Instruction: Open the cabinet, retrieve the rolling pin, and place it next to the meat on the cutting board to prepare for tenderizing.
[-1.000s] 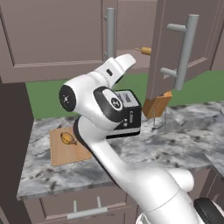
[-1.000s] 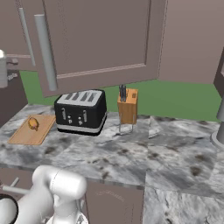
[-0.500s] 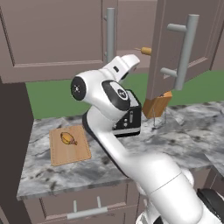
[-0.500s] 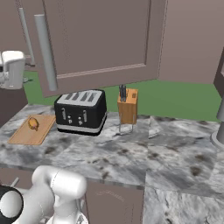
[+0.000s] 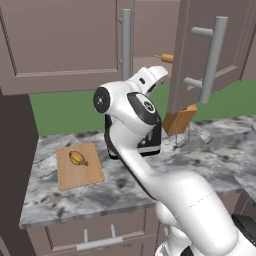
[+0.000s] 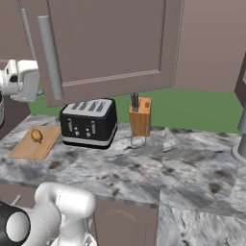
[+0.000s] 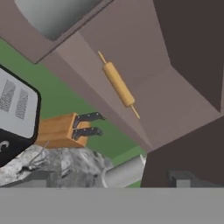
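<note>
The cabinet [image 5: 200, 55] door stands open; the rolling pin [image 7: 118, 84] lies on its shelf. The end effector [image 5: 157, 74] is raised toward it, its finger state indeterminable. The meat [image 5: 77, 158] rests on the cutting board [image 5: 80, 172].

The rolling pin [image 7: 119, 84] lies on the cabinet [image 7: 144, 100] shelf, well back from its front edge, the door swung open. Below, on the marbled tabletop [image 7: 65, 166], the wooden knife block [image 7: 59, 130] stands beside the toaster [image 7: 15, 118].

Even, soft rendered light, no glare, faint shadows, slightly soft focus, no edge distortion
</note>
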Robot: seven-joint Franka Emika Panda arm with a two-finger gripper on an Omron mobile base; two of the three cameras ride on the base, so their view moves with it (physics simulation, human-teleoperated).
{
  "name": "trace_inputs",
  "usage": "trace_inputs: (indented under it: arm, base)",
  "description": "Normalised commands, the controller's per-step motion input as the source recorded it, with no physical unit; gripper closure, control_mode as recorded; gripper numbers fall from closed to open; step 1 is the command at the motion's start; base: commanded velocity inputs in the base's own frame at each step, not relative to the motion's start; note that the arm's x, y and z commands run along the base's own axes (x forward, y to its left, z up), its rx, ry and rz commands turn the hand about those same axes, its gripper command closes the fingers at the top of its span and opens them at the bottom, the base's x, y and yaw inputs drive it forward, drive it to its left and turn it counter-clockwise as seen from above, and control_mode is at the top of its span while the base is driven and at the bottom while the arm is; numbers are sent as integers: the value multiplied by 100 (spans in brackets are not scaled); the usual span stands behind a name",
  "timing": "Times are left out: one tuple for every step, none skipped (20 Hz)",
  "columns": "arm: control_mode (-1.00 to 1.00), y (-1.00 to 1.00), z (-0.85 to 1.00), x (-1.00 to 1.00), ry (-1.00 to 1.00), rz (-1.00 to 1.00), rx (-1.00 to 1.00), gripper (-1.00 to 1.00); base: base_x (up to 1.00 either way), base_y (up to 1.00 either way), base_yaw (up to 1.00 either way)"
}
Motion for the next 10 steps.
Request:
trace_inputs:
  arm:
    - [-100, -40, -8, -18, 1, -5, 0, -100]
    - [-100, -42, -8, -25, 0, -5, 0, -100]
    - [-100, -45, -7, -42, 0, -6, 0, -100]
    - [-100, -50, -7, -57, 0, -7, 0, -100]
    - [-100, -51, -5, -71, 0, -9, 0, -100]
    - [-100, -52, -4, -74, 0, -9, 0, -100]
    - [-100, -56, -2, -91, 0, -9, 1, -100]
    - [-100, -56, -3, -98, 0, -10, 1, -100]
    - [-100, -56, 0, -100, 0, -10, 1, -100]
    - [-100, -63, 0, -100, 0, -9, 3, -100]
  base:
    - [0, 0, 0]
    - [0, 0, 0]
    - [0, 0, 0]
    - [0, 0, 0]
    - [0, 0, 0]
    - [0, 0, 0]
    - [0, 0, 0]
    - [0, 0, 0]
    - [0, 0, 0]
    - [0, 0, 0]
